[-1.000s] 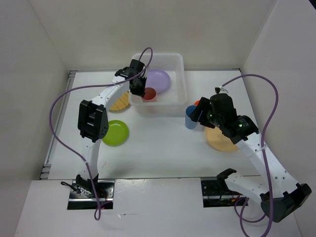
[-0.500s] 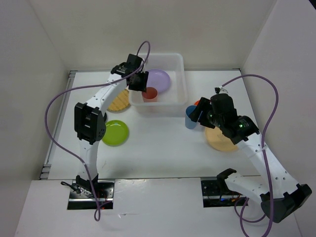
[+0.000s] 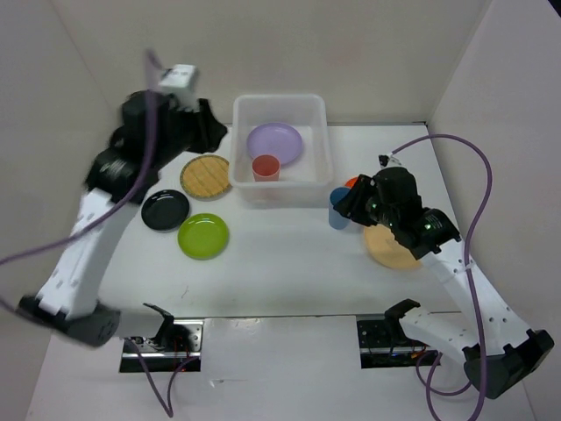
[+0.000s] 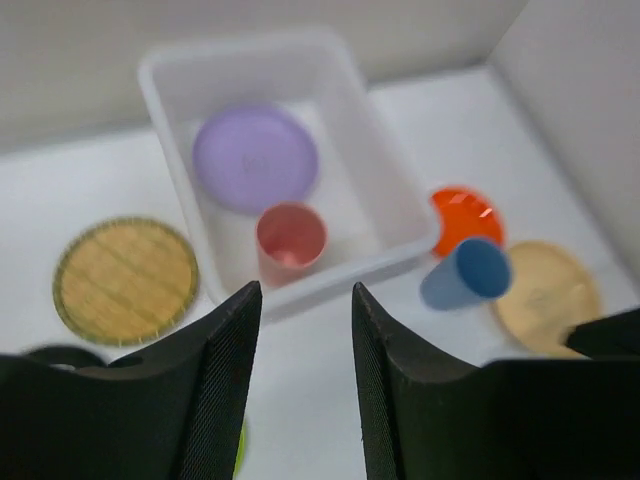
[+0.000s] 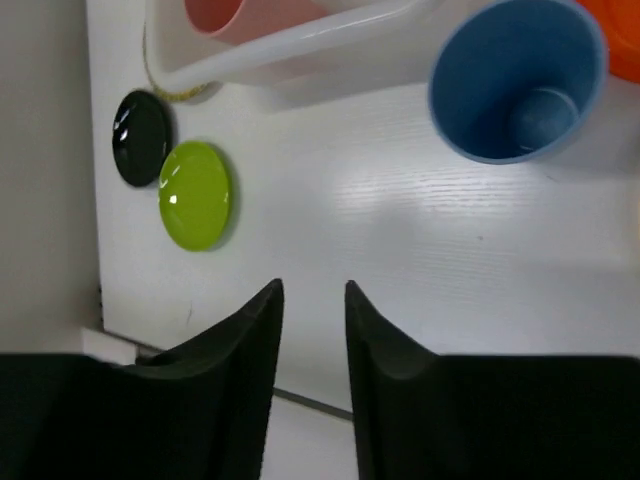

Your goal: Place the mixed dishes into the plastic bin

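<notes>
The plastic bin holds the lavender plate and the upright pink-red cup; both show in the left wrist view, plate and cup, inside the bin. My left gripper is open and empty, raised high left of the bin. My right gripper is open and empty, just right of the blue cup. The woven plate, lime green plate, tan plate and part-hidden orange plate lie on the table.
A black plate lies left of the lime green plate. White walls close in the table at the back and on both sides. The purple cables loop beside each arm.
My left arm has swung up and to the left, away from the bin, leaving the pink-red cup standing inside it. The right arm has hardly moved.
</notes>
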### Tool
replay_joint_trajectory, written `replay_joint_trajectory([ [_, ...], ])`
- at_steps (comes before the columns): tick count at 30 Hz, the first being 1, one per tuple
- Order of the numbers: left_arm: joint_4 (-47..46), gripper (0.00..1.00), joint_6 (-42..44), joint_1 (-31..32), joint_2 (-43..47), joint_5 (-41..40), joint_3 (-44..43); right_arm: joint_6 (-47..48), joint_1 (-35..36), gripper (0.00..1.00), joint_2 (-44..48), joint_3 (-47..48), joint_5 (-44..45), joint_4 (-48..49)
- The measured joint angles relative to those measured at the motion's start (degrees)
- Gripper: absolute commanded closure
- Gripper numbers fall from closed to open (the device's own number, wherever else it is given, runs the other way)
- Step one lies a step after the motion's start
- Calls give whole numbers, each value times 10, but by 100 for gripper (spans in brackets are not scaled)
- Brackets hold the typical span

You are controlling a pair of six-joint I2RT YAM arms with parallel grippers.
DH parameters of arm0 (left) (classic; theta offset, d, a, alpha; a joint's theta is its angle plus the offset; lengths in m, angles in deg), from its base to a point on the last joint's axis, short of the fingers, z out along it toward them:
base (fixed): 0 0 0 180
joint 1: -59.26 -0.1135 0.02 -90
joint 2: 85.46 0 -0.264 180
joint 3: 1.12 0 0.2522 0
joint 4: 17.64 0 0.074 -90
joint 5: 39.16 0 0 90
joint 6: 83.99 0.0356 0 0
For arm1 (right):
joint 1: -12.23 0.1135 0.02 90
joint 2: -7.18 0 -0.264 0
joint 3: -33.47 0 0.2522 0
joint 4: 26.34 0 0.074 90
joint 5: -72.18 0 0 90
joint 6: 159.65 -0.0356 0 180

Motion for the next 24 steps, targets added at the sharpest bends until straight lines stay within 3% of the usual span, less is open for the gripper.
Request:
replay_joint_trajectory([
  [1,-13,51,-9,-1,69,4,30,-2,3,100,1,-7,-10,13],
  [4,-61,50,-31,-5,230,20,63,-49,42,98,2,-56,-49,96],
  [5,-76,50,-41,-6,270,24,70,-69,71,81,-1,-78,-56,132],
  [7,-104,50,-59,-7,348,34,92,-118,148,23,-24,-108,-50,190],
  [8,-115,50,-71,-7,371,38,107,-137,186,23,-40,-112,-37,213],
  [9,-128,50,-79,-7,391,45,122,-153,226,31,-65,-113,-22,238],
  [10,-134,50,-85,-7,404,49,134,-172,266,52,-90,-113,-6,268],
  [11,-141,50,-93,-7,411,55,144,-188,295,78,-116,-113,5,297],
  [13,-138,50,-104,-7,407,66,165,-238,337,78,-174,-116,21,362],
  [14,-132,50,-111,-7,398,71,174,-262,345,63,-204,-120,25,405],
  [15,-126,50,-115,-7,386,77,183,-286,349,59,-235,-127,25,451],
  [18,-113,50,-123,-7,359,87,204,-342,350,52,-339,-144,28,567],
  [21,-96,50,-130,-7,351,92,224,-385,363,56,-437,-144,47,645],
  [24,-91,50,-131,-7,361,93,225,-425,382,44,-498,-155,71,732],
])
